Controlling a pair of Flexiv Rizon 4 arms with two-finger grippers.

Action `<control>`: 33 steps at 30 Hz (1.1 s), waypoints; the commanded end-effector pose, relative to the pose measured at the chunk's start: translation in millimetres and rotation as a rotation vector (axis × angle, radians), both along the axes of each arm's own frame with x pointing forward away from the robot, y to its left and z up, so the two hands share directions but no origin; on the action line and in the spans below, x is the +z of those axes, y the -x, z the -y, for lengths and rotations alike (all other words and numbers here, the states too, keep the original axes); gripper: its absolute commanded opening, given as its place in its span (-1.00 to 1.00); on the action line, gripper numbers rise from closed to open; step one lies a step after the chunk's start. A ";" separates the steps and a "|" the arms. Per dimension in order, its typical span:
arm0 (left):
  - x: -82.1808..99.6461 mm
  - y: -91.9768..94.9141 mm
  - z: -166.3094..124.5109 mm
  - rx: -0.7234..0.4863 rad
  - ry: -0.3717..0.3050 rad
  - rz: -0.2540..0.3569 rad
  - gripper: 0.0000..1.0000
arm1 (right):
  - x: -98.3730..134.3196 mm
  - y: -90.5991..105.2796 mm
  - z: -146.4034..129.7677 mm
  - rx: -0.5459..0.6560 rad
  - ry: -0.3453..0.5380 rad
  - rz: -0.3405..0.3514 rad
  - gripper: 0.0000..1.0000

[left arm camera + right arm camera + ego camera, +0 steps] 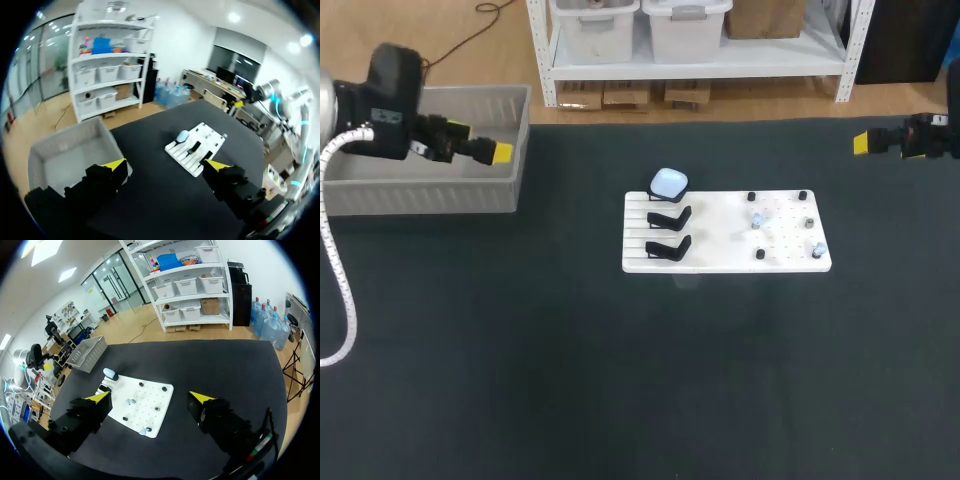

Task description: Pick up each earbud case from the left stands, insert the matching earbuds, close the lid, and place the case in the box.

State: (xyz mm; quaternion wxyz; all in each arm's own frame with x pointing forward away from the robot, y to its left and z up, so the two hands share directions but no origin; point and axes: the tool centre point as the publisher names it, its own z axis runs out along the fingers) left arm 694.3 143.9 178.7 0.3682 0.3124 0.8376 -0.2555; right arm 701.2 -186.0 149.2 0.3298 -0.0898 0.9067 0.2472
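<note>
- A white board (720, 240) lies flat near the middle of the black table (620, 380); everything below is placed from this board.
- Three black stands (669, 216) sit in a row along the board's left part, on its ribbed strip.
- The earbud case (668, 182) – pale, rounded, lid shut – rests on the farthest stand, at the board's far left corner. The two nearer stands carry nothing.
- On the board's right part a few small dark pegs (751, 197) stand up, and among them sit the pale earbuds (757, 221), too small to make out in detail.
- The grey box (430, 198) stands well off to the board's left, by the table's far edge.
- The left gripper (166, 165) is well apart from the board's left side, with its yellow tips over the box wall nearest the board. In the left wrist view its fingers are spread wide with nothing between them; board and case lie ahead of it, and the box lies beside one finger.
- The right gripper (150, 397) is well out beyond the board's far right corner, near the table's far edge. Its fingers are likewise wide apart and hold nothing – the board lies ahead of them, untouched.
</note>
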 end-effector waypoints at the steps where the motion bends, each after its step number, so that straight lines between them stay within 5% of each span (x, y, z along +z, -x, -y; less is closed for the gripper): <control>1: -4.5 -9.5 4.2 -0.224 0.064 -0.003 1.00 | 0.4 0.3 0.0 -0.001 0.002 -0.001 1.00; 12: -7.2 -23.2 41.5 -0.503 0.007 0.107 1.00 | 0.4 0.3 0.0 -0.001 0.002 -0.001 1.00; 33: -47.7 -68.7 92.8 -0.747 0.039 0.194 1.00 | 0.4 0.3 0.0 -0.001 0.002 -0.001 1.00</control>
